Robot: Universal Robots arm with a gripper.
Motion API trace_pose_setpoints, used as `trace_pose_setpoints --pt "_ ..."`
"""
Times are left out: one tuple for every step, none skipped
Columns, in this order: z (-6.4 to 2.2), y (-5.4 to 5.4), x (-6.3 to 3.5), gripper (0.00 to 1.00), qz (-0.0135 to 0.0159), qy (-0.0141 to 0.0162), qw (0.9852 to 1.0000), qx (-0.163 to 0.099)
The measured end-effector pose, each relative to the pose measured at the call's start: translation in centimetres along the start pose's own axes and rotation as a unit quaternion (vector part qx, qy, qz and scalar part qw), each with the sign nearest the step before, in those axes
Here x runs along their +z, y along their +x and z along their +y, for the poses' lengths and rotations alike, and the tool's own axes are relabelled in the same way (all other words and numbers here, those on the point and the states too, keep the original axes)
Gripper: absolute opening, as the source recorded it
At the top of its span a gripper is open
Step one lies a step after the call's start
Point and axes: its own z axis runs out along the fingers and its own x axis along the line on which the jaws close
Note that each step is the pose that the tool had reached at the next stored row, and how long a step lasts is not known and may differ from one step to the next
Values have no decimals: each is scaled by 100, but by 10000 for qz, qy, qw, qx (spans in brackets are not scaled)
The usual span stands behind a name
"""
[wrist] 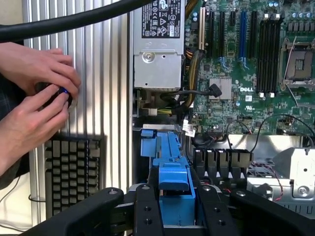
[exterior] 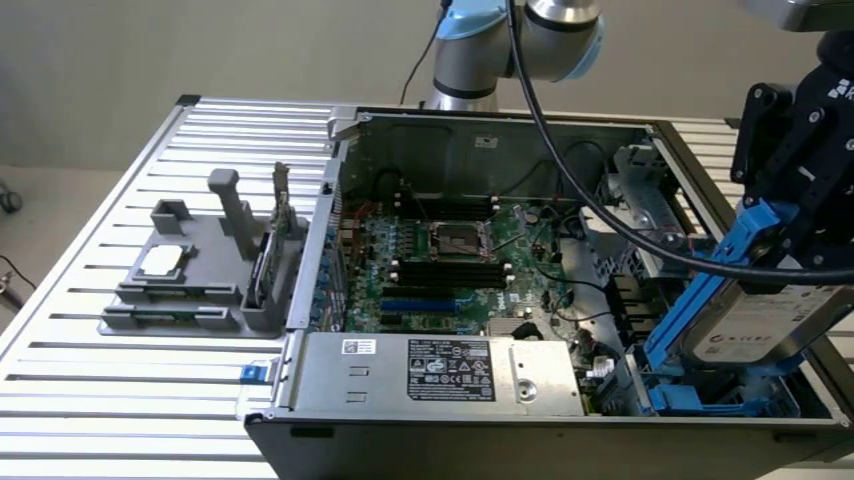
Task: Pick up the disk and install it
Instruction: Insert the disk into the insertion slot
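The black claw (exterior: 798, 235) is clamped on the flat silver-grey metal disk (exterior: 763, 322) by its blue plastic carrier frame (wrist: 173, 178). It holds the disk tilted, white label outward, above a corner of the open grey computer case (exterior: 627, 130). Just under the claw sits a blue drive bay (exterior: 674, 398). Further off in the case lie the green motherboard (exterior: 454, 250) and the silver labelled power supply box (exterior: 441, 370). Outside the case, well clear of the claw, a person's hands (wrist: 34, 98) work on the ribbed aluminium worktop (exterior: 134, 400) beside a black keyboard (wrist: 74, 172).

Legible txt: "DELL" on mobo (wrist: 246, 104).
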Motion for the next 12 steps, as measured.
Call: trace_pose_setpoints --pt "0 -1 14 33 0 0 10000 1" --pt "0 -2 30 33 0 0 10000 1" --pt "-1 -3 46 33 0 0 10000 0" --pt "-1 -4 59 33 0 0 10000 0" --pt "-2 -4 71 33 1 0 10000 0" --pt "-2 -5 82 33 0 0 10000 0" --pt "-3 -6 93 33 0 0 10000 0" --pt "-5 -6 102 33 0 0 10000 0" --pt "-7 -7 109 33 0 0 10000 0" --pt "-10 -8 115 33 0 0 10000 0" --pt "-11 -9 120 33 1 -1 10000 0" --pt "-12 -9 127 33 0 -1 10000 1"
